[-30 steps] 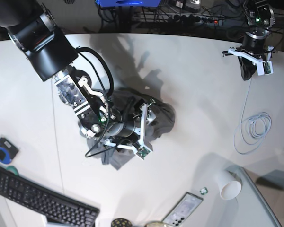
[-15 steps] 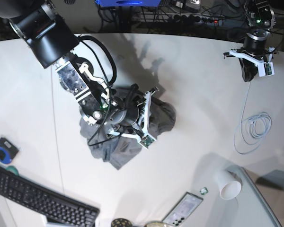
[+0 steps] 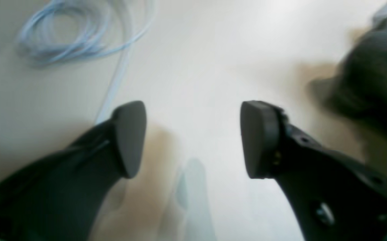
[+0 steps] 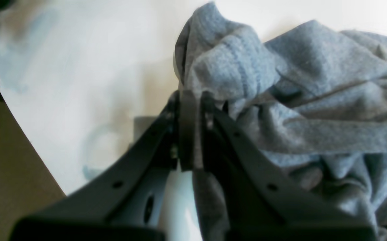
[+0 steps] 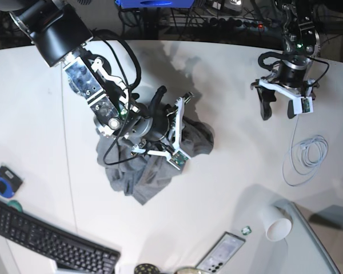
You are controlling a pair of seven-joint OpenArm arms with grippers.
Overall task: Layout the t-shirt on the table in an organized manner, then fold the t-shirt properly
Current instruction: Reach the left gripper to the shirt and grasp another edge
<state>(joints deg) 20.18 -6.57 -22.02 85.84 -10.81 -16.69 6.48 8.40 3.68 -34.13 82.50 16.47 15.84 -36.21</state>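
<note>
Beyond the tabletop's [image 5: 228, 80] curved far edge I see dark floor with tangled cables [image 5: 160, 20] and a power strip [image 5: 228, 23]; light falls bright from above.

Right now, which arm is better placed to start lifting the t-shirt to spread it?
The right: its end effector is shut on the t-shirt. The left end effector is open above bare table.

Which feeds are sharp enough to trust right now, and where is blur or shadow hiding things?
Left wrist view: motion-blurred; the coiled cable and a dark shape at right smear, though the open left gripper reads clearly. Right wrist view: the t-shirt is fairly sharp, the right gripper shut on it, the table hazy. Base view: sharp, with arm shadows falling on the table.
</note>
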